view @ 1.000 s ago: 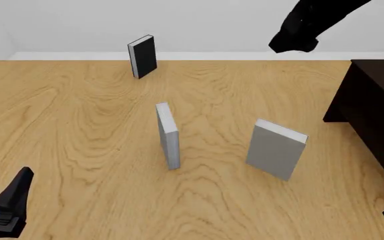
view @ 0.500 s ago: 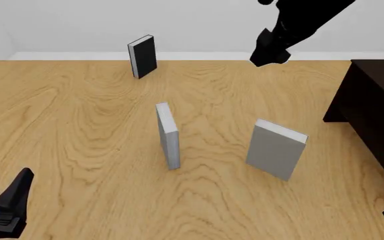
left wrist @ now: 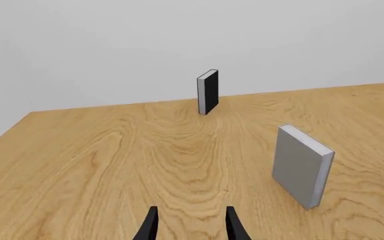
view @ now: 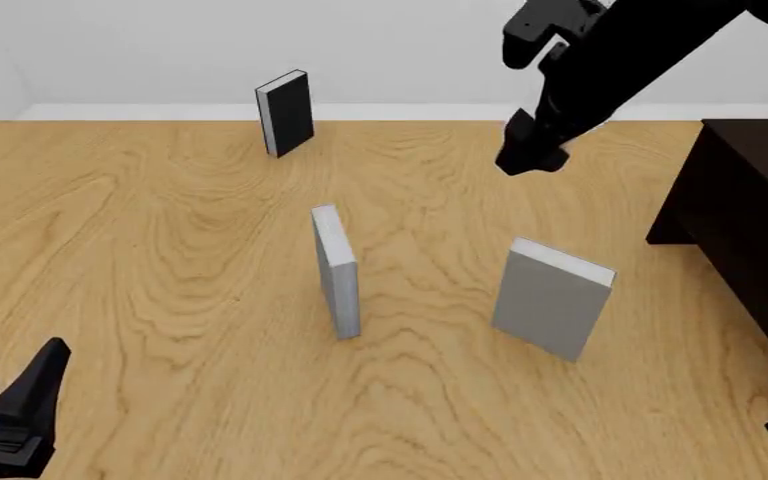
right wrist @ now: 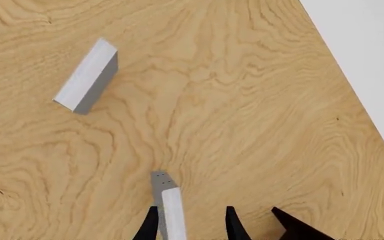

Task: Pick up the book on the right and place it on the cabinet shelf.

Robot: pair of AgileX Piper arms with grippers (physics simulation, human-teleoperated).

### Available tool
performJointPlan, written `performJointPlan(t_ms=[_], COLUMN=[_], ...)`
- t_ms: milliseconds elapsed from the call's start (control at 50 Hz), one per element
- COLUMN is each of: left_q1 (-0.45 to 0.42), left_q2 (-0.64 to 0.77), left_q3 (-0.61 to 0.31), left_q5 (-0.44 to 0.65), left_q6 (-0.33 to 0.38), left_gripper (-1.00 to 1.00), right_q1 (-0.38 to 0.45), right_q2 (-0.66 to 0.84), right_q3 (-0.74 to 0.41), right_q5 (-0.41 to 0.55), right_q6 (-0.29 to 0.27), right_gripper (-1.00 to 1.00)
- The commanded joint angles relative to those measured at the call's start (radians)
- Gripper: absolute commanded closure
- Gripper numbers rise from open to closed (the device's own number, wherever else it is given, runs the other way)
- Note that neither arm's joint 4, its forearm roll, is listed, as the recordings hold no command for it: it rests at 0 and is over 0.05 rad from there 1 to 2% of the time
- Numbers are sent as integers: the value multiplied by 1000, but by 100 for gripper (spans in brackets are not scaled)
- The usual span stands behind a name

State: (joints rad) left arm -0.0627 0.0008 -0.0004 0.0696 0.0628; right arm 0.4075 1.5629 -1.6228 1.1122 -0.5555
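Your right hand (view: 534,150), fingers released, hovers above the upright grey book (view: 552,298) on the counter (view: 157,250); your left hand (left wrist: 190,227) rests, released.

The book (view: 552,298) stands on the table (view: 157,260), cabinet (view: 744,230) to its right.

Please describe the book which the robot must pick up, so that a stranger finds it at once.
Start at the dark cabinet on the table's right side. The nearest book to it stands upright, light grey, showing a broad cover. The middle grey book looks like a thin slab; the far book is black.
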Motion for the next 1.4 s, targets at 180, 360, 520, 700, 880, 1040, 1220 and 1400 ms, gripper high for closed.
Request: performJointPlan(t_ms=[180, 360, 520, 700, 880, 1040, 1220, 1400], left_q1=[-3, -3, -3, -4, -4, -3, -2, -1], left_q2=[0, 0, 0, 0, 0, 0, 0, 0], left_q3=[0, -1, 0, 0, 0, 0, 0, 0], left_q5=[0, 1, 5, 8, 10, 11, 13, 14], left_q6=[3, 3, 4, 9, 8, 9, 11, 10], left_gripper=[-100, -100, -100, -100, -100, -100, -100, -100], right_q1=[-10, 0, 5, -6, -10, -5, -16, -20], right_q2=[12, 27, 30, 37, 45, 51, 60, 63], right_q3=[101, 120, 157, 187, 200, 222, 251, 277], right_q5=[-67, -86, -115, -135, -145, -163, -181, -199], right_q6=[-3, 10, 13, 10, 10, 15, 3, 1], right_gripper=[-100, -100, -100, -100, -100, -100, -100, -100])
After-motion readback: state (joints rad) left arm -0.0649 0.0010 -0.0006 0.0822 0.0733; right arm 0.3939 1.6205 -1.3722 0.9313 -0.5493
